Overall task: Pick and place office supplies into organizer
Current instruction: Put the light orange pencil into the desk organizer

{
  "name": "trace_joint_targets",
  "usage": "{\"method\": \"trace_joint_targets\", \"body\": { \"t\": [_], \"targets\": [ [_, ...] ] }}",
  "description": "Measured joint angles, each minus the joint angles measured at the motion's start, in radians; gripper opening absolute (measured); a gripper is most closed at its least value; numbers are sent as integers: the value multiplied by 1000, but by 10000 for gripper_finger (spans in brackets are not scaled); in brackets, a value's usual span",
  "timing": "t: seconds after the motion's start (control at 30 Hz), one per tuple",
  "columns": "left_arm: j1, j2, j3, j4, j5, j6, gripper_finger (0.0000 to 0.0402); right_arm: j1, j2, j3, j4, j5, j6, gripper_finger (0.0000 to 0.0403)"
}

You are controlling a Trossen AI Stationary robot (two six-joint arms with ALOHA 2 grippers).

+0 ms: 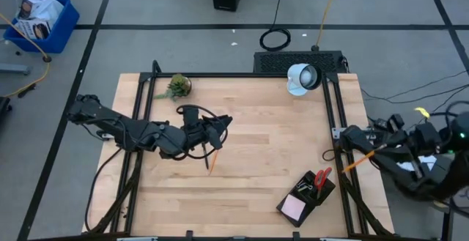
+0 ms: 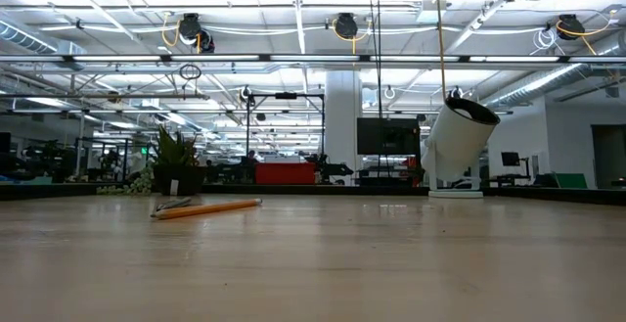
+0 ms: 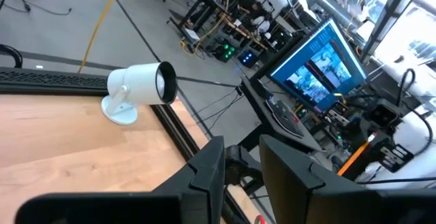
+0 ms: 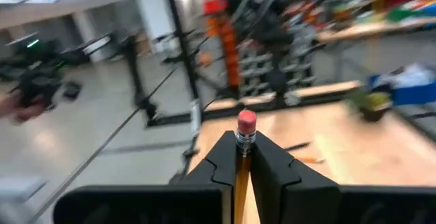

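2 grippers, 1 pencil in hand

2 arms show from above. The right gripper (image 4: 243, 157) sits off the right edge of the surface (image 1: 256, 124), level with the middle of that side, and its fingers are closed tight on an orange-yellow pencil (image 4: 242, 157), whose pink eraser end stands up between the fingertips in the right wrist view. From above, that pencil sticks out toward the surface.

The left gripper (image 3: 240, 166) is over the left-middle of the surface, pointing right. Its fingers stand partly apart with a narrow gap, and nothing can be seen between them.

A second pencil (image 1: 212, 159) lies flat on the wood just near of the left gripper. In the low view a thin dark pen-like item rests against one end of it, too small to tell more.

The organizer (image 1: 305, 195) sits near the near right corner, turned at an angle. The red-handled scissors (image 1: 321, 177) lie in its right end and the pink sticky-note pad (image 1: 294, 208) in its near end.

At the far edge stand a small green plant (image 1: 177, 86) on the left and a white lamp (image 1: 301, 78) on the right
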Motion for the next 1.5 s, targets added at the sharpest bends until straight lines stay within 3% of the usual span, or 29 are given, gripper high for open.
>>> {"method": "trace_joint_targets", "body": {
  "t": [0.17,0.33,0.4,0.6,0.83,0.97,1.13,1.2,1.23,1.4,1.5],
  "targets": [
    [-2,0,0,9,-1,-21,97,160,51,0,-78,-4,-47,14],
    [-1,0,0,28,-3,-35,97,66,17,8,22,-136,89,14],
    [2,0,0,27,-7,-25,97,87,12,2,84,-152,131,14],
    [23,0,0,29,-13,-26,97,191,29,-72,126,-125,136,14],
    [22,0,0,69,-13,-33,97,344,107,-129,176,0,-8,14],
    [20,0,0,89,-13,-37,97,466,166,-117,177,164,-86,14],
    [19,0,0,93,-15,-25,97,551,210,-122,305,703,-149,14],
    [19,0,0,93,-34,-13,97,553,229,-155,409,840,-94,14],
    [20,0,0,93,-47,-8,97,553,240,-182,467,858,-87,14],
    [28,0,0,94,-80,12,97,553,346,-303,735,769,-86,15],
    [29,0,0,95,-75,15,97,552,428,-380,906,590,25,15]
  ]
}}
